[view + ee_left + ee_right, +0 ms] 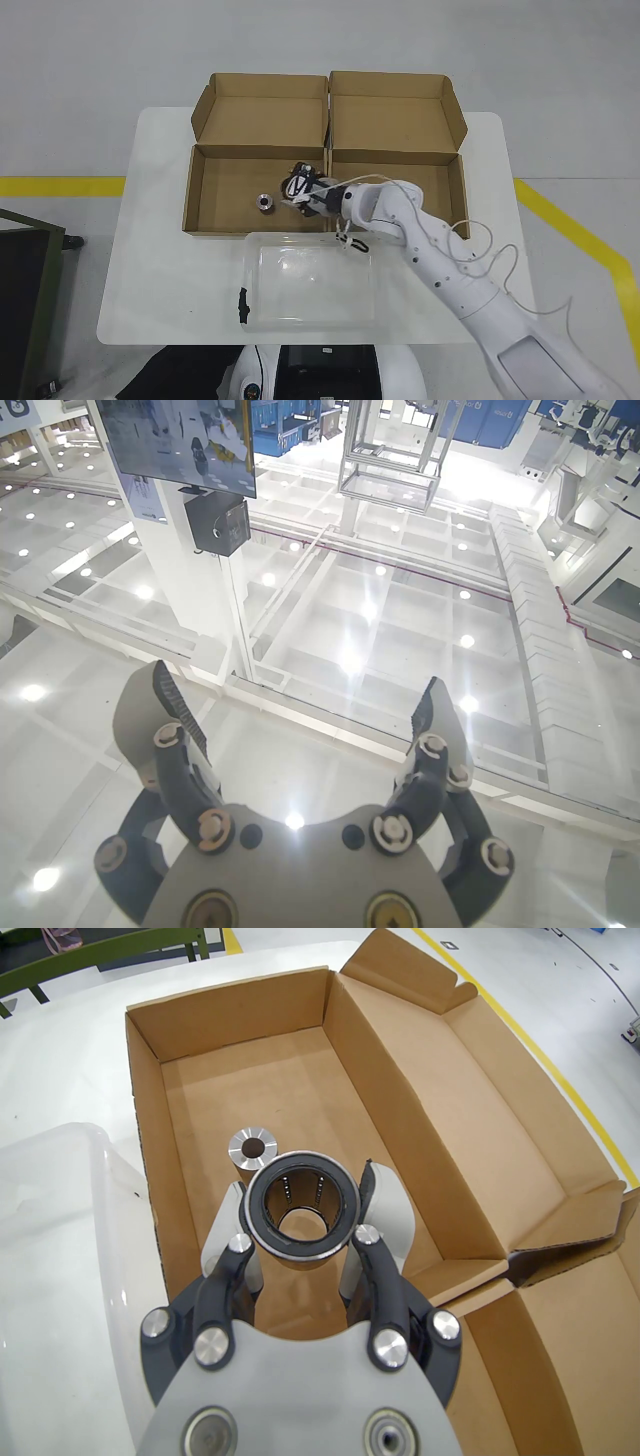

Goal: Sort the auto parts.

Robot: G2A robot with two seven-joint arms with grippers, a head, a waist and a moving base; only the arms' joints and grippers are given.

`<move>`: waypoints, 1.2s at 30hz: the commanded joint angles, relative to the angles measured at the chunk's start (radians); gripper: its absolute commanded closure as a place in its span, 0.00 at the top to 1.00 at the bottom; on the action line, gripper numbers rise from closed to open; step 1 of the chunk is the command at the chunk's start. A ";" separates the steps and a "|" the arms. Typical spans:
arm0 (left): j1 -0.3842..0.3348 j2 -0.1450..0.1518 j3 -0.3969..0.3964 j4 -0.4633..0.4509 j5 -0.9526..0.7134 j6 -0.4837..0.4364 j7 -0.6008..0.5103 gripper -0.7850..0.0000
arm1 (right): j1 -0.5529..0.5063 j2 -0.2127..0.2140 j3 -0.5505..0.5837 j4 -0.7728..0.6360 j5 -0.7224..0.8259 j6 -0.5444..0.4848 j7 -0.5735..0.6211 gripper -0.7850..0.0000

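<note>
The right tool pinches a black-rimmed bearing by its sides, inside the left box on the worktop, toward that box's right wall. The bearing seems to hang clear of the box floor, though that is hard to judge. A metal sleeve stands upright just beside it. The left tool is spread wide, aimed at the ceiling.

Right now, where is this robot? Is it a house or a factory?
Probably a factory or workshop hall. A yellow line is painted on the grey floor, the right gripper holds a metal bearing over a cardboard box, and a high lit ceiling hangs above.
</note>
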 commanded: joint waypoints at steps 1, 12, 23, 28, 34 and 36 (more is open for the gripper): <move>0.000 0.000 0.000 0.000 0.000 0.000 0.000 1.00 | 0.003 -0.003 -0.006 0.002 -0.008 0.004 0.006 0.00; 0.000 0.000 0.000 0.000 0.000 0.000 0.000 1.00 | 0.012 -0.019 -0.034 0.021 -0.033 0.005 0.022 0.00; 0.000 0.000 0.000 0.000 0.000 0.000 0.000 1.00 | 0.035 -0.039 -0.058 0.073 -0.036 -0.001 0.026 0.21; 0.000 0.000 0.000 0.000 0.000 0.000 0.000 1.00 | 0.042 -0.046 -0.064 0.089 -0.041 -0.012 0.026 0.28; 0.000 0.000 0.000 0.000 0.000 0.000 0.000 1.00 | 0.043 -0.052 -0.067 0.097 -0.041 -0.025 0.028 0.73; 0.000 0.000 0.000 0.000 0.000 0.000 0.000 1.00 | 0.042 -0.053 -0.064 0.095 -0.037 -0.025 0.028 0.99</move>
